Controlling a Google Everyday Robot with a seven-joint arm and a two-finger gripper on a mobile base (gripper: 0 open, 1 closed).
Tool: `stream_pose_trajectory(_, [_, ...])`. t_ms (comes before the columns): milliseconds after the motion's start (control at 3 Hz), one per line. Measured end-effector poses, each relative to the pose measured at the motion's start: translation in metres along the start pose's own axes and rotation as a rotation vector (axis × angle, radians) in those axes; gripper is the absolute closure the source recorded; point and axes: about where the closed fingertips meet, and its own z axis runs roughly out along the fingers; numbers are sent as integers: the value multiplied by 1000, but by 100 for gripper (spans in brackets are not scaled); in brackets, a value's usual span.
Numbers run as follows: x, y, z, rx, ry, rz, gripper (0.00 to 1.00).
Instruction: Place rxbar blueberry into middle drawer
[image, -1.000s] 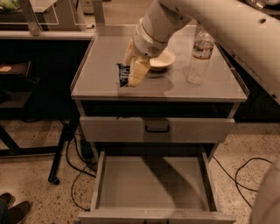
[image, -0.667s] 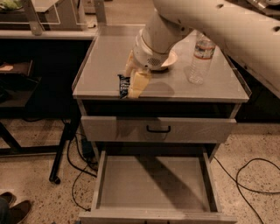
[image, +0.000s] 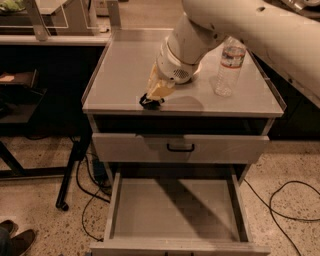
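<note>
A speckled floor with loose cables surrounds a grey cabinet; a pair of shoes (image: 14, 239) shows at the far left. On the tabletop (image: 120, 75), the gripper (image: 152, 99) sits at the front edge, left of centre, its fingers closed on the rxbar blueberry (image: 148, 103) – only a dark sliver shows beneath them. A water bottle (image: 227, 65) stands near the right edge. Below, the middle drawer (image: 175, 205) is pulled out, its floor bare. The carry step looks to be in hand – next the arm must clear the front edge, descend past the closed drawer front (image: 150, 148) and release low.
</note>
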Motion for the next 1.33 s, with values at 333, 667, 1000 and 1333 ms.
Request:
stream_pose_trajectory(333, [3, 30, -5, -21, -20, 59, 100])
stream_pose_trajectory(667, [6, 61, -10, -41, -43, 110, 100])
stream_pose_trajectory(1000, [6, 62, -9, -43, -43, 112, 100])
stream_pose_trajectory(1333, [14, 85, 12, -86, -43, 149, 100])
